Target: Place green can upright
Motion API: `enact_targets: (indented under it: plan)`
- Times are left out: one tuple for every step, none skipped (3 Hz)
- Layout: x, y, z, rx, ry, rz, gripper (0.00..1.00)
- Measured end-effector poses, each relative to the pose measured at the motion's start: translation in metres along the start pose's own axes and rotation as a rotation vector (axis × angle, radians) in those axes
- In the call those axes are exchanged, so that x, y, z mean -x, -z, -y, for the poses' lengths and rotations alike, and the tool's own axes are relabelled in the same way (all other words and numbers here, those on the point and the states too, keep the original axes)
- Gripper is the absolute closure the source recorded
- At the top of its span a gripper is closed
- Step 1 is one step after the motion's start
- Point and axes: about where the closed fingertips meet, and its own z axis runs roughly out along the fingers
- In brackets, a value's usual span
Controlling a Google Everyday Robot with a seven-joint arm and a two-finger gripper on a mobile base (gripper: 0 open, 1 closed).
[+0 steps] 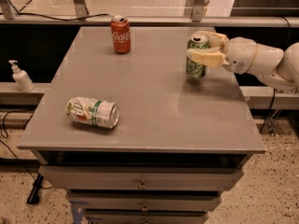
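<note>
The green can [194, 69] stands upright at the table's far right, its silver top showing, its base at or just above the tabletop. My gripper [196, 45] reaches in from the right. One pale finger [205, 58] crosses the can's front and the other lies behind its top, and the gripper is opening to release the green can. The white arm [261, 62] extends off the right edge.
A red cola can [121, 34] stands upright at the far middle of the grey table [149, 101]. A white can with a green band [92, 112] lies on its side at the near left. A soap pump bottle [21, 77] stands on a ledge to the left. Drawers are below the tabletop.
</note>
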Motion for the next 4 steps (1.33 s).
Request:
enact_targets:
  plan:
    - [-0.003,0.008,0.002,-0.039,-0.018,0.07,0.59]
    - [-0.002,0.015,0.003,-0.053,-0.015,0.098,0.36]
    - [-0.002,0.019,0.001,-0.052,-0.012,0.108,0.13]
    - [-0.002,0.021,-0.001,-0.048,-0.011,0.111,0.0]
